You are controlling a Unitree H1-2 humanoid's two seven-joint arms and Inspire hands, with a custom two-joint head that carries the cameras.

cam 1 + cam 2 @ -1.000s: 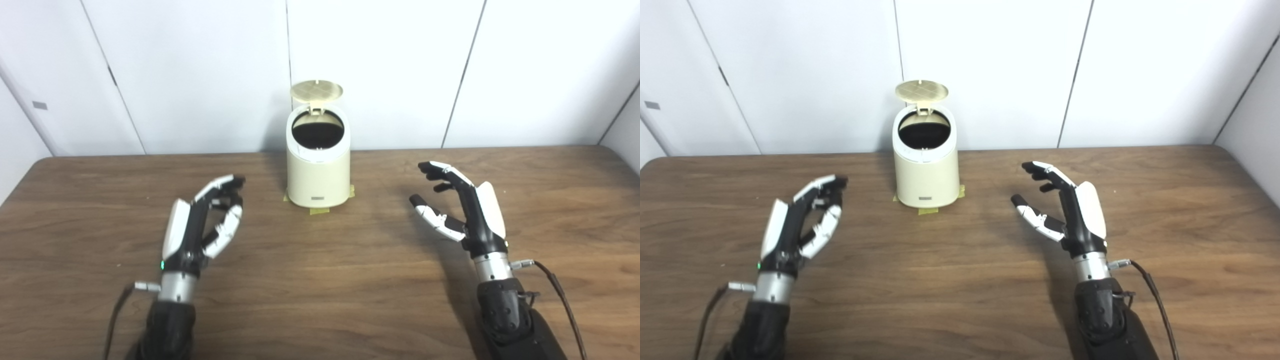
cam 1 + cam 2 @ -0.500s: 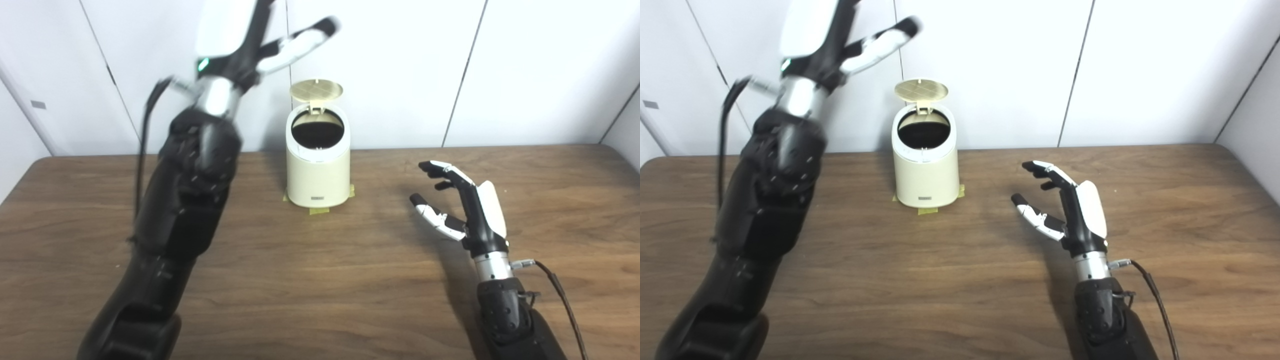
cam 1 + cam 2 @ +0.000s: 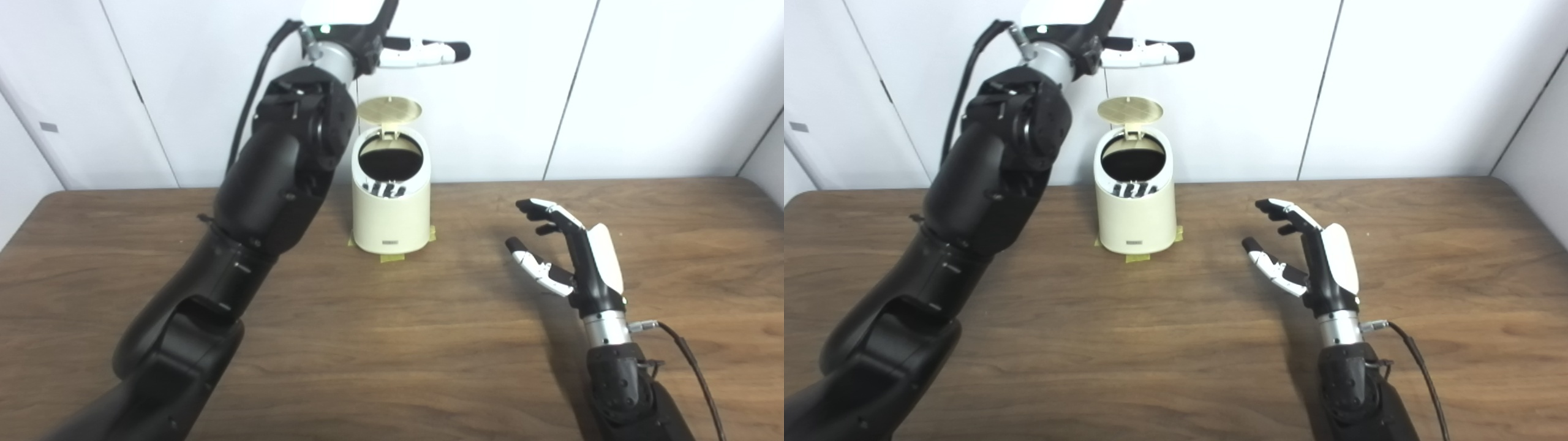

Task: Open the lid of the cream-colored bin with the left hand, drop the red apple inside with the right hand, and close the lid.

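Note:
The cream-colored bin [image 3: 392, 214] stands at the back middle of the table, its round lid [image 3: 389, 110] tipped up and its dark mouth showing. My left hand [image 3: 367, 30] is raised high above and just left of the lid, partly cut off by the top edge, one digit stretched out to the right with nothing in it. My right hand [image 3: 569, 257] hovers open over the table, right of the bin, palm turned left and empty. No red apple shows in either view.
The bin sits on strips of yellow tape [image 3: 392, 257] on the brown wooden table [image 3: 392, 343]. White wall panels [image 3: 643, 92] rise close behind the bin. My left arm [image 3: 263, 196] slants across the table's left half.
My left arm swung up from the table to above the bin, and the hand has moved right over the lid. The right hand has barely moved; the lid stays up.

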